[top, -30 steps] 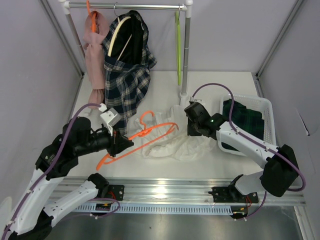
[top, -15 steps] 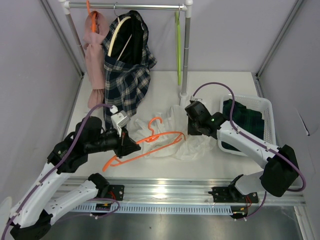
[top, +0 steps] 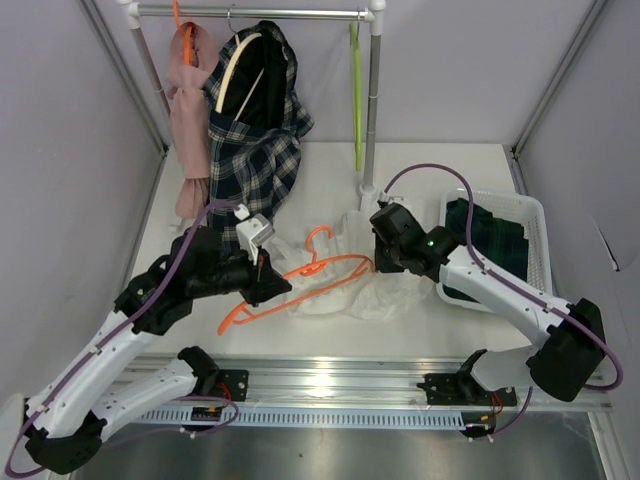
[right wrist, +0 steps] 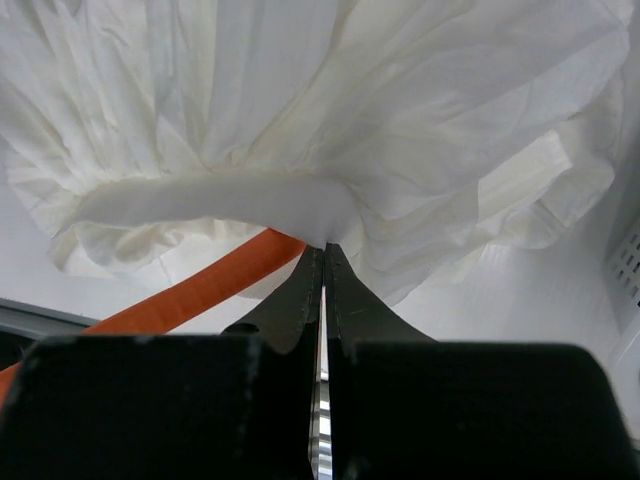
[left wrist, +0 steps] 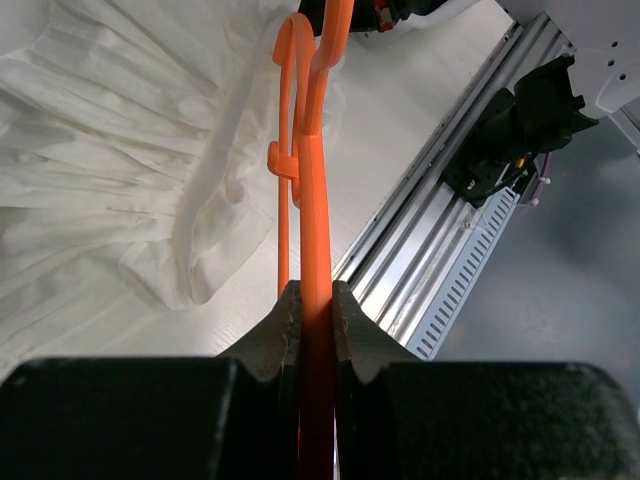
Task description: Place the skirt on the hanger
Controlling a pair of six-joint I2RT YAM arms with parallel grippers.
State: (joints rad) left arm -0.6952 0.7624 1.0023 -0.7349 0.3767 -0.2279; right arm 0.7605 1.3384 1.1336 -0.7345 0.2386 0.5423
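A dark green tartan garment lies bunched in the white basket (top: 537, 225) at the right. The lime-green hanger (top: 356, 92) hangs on the rail at the back. Neither gripper touches them. My left gripper (top: 270, 284) is shut on an orange hanger (top: 318, 268), seen edge-on in the left wrist view (left wrist: 313, 200) between the jaws of the left gripper (left wrist: 315, 300). My right gripper (top: 379, 263) is shut on the waistband of the white ruffled skirt (top: 345, 290), pinched at the right gripper (right wrist: 322, 250) in the right wrist view (right wrist: 300, 100), with the orange hanger (right wrist: 200, 285) under it.
On the clothes rail (top: 260, 13), a pink garment (top: 188, 120) hangs on an orange hanger and a navy-and-white checked garment (top: 252, 150) on a cream hanger. The rack's upright pole (top: 372, 110) stands behind my right gripper. A metal rail (top: 330, 380) runs along the near edge.
My left arm has swung right and forward, carrying the orange hanger over the white garment. My right gripper has stayed shut on the garment and lifted its edge slightly.
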